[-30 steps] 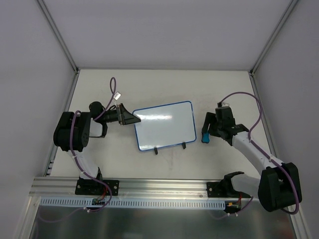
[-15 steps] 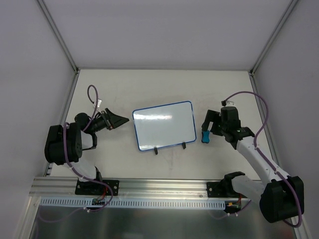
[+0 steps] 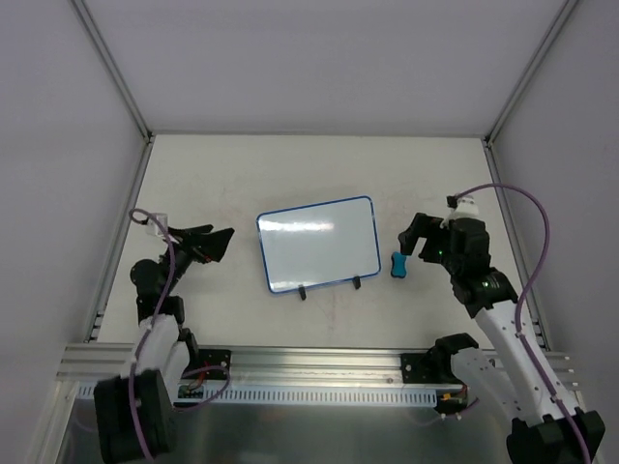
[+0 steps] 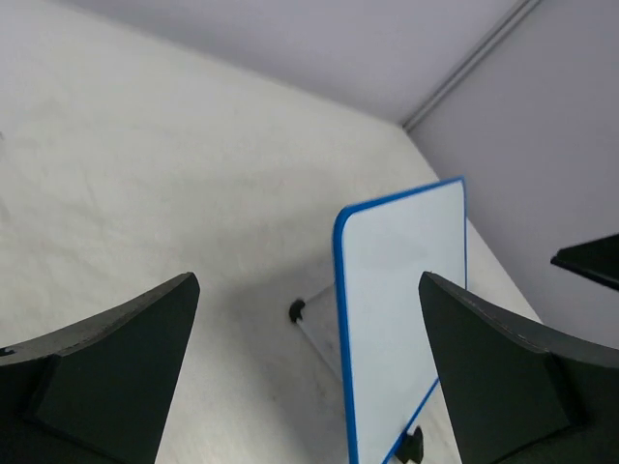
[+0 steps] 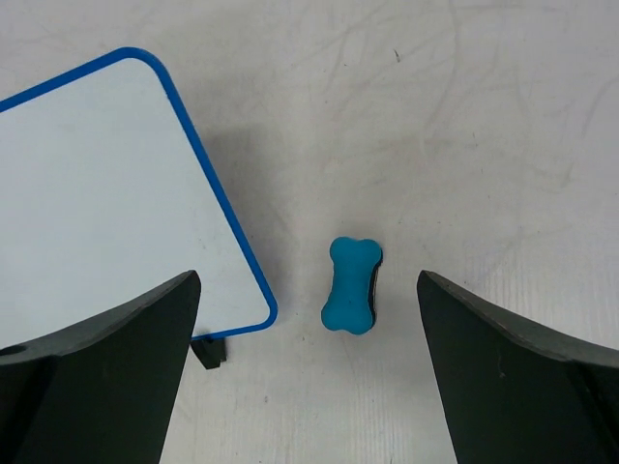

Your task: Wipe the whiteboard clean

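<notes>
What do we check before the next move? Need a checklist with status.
1. Whiteboard wiped: ok, no marks show in any view.
2. Board standing: ok, propped on its black feet.
3. Eraser put down: ok, it lies on the table right of the board, apart from it.
4. Right gripper empty: ok, open above the eraser, fingers not touching it.
5. Left gripper empty: ok, open, nothing between the fingers.
6. Arms clear of the board: ok, one on each side, neither touching it.
</notes>
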Motion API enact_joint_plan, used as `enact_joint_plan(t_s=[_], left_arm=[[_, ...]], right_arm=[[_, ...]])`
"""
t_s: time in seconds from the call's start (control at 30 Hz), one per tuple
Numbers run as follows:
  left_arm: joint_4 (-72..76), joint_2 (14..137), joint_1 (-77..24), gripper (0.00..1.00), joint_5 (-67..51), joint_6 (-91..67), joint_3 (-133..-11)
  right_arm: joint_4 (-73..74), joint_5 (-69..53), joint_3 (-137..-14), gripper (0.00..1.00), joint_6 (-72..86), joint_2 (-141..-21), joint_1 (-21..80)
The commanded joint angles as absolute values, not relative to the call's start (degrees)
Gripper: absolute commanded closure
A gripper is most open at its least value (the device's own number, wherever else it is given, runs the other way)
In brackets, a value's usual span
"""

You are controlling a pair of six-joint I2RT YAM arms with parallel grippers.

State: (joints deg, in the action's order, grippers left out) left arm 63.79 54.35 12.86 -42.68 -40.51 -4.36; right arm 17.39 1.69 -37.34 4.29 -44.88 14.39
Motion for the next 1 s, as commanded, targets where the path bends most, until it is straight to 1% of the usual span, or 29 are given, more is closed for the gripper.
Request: enact_joint_plan(t_s=[0.0,0.03,0.07,0.13,0.27,0.37,0.57,0.73,0.97], left_arm=[[40.8,34.0,13.4,0.01,-30.4,-32.0,-5.6],[31.3,29.8,13.4,0.01,-26.7,-31.5,-6.0],[28.3,22.9,13.3,0.01,-25.2,-31.8,-6.1],[21.7,17.3,13.4,0.01,-22.4,-32.7,-5.8],[11.7,7.0,13.4,0.01,-21.7,-33.2,-7.0],[7.2,4.6,13.4,0.01,-23.7,-31.7,-7.7],[2.7,3.5,13.4,0.01,-26.5,-31.6,-9.1],[1.9,3.9,13.3,0.01,-29.7,-31.6,-8.6],[1.8,3.3,12.8,0.01,-29.0,-30.7,-9.0]], right_arm=[[17.7,2.5,-35.3,0.01,1.1,-37.5,14.0],[17.8,2.3,-35.0,0.01,1.1,-36.3,14.1],[17.7,2.1,-34.7,0.01,1.4,-35.2,14.1],[17.9,1.7,-33.8,0.01,1.8,-32.6,14.1],[18.8,1.2,-30.7,0.01,2.4,-27.8,14.1],[19.2,1.8,-27.4,0.01,2.8,-23.2,14.1],[22.0,3.4,-27.3,0.01,3.4,-17.5,14.1],[22.6,2.9,-27.0,0.01,3.6,-15.9,14.1],[22.5,2.7,-26.0,0.01,5.4,-16.1,14.1]])
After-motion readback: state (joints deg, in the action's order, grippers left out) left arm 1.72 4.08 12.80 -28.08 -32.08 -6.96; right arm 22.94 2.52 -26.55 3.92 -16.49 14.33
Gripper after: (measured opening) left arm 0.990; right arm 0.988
